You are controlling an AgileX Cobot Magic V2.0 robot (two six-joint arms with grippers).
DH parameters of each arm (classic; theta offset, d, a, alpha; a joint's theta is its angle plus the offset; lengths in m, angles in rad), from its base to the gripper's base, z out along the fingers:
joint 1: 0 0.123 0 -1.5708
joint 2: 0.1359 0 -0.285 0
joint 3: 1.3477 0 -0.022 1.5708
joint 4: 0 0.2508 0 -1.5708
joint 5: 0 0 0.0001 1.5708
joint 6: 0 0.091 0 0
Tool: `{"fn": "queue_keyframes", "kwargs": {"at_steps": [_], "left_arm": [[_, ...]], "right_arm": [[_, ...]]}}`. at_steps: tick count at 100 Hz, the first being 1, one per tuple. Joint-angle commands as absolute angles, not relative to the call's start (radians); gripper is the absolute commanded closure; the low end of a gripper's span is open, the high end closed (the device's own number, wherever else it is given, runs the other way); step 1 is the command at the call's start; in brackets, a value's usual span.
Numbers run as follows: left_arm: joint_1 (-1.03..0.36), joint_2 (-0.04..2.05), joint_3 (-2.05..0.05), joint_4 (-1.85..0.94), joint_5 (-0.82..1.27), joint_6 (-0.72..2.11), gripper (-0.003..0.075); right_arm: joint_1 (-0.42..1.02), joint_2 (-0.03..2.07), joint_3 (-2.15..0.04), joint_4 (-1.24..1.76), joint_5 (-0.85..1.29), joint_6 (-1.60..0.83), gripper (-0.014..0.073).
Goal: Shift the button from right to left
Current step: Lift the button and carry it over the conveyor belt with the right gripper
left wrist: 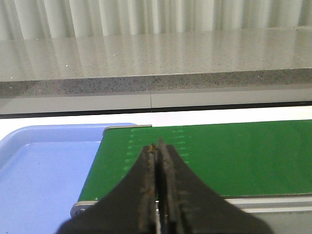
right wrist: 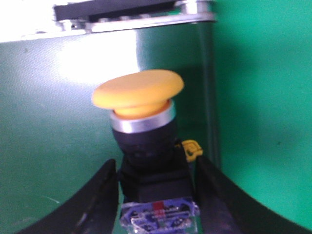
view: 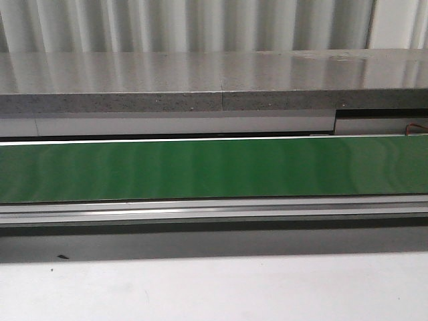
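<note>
In the right wrist view the button [right wrist: 139,92] stands with its yellow-orange mushroom cap up, a silver ring and black collar under it, and its blue translucent block [right wrist: 160,217] lowest. My right gripper [right wrist: 156,165] has its two black fingers [right wrist: 105,195] pressed against the sides of the black body, over the green belt [right wrist: 44,126]. In the left wrist view my left gripper [left wrist: 157,145] is shut and empty above the left end of the green belt [left wrist: 234,151]. Neither gripper nor the button shows in the front view.
A blue tray [left wrist: 44,170] lies just beyond the belt's left end. The long green conveyor belt [view: 200,170] runs across the front view with a metal rail [view: 200,212] at its near side and a grey stone counter [view: 167,80] behind it.
</note>
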State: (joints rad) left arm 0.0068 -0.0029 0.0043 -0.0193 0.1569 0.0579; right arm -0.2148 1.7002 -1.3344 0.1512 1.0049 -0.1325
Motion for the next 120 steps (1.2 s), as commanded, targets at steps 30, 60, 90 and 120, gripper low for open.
{"fn": "queue_keyframes", "kwargs": {"at_steps": [30,60,90,120], "left_arm": [[0.005,-0.036,0.042,-0.021,0.08,0.051,0.0741],[0.005,-0.036,0.042,-0.021,0.08,0.051,0.0741],[0.005,-0.036,0.042,-0.021,0.08,0.051,0.0741],[0.005,-0.036,0.042,-0.021,0.08,0.051,0.0741]], "right_arm": [[-0.215,1.731,-1.361,0.128,1.035,-0.119,0.038],[-0.215,1.67,-1.361,0.151,1.012,-0.15,-0.0049],[-0.215,1.476,-1.361,0.236,0.999,-0.238,0.0008],[-0.152,1.295,-1.252,0.236,0.907,-0.274,0.0664]]}}
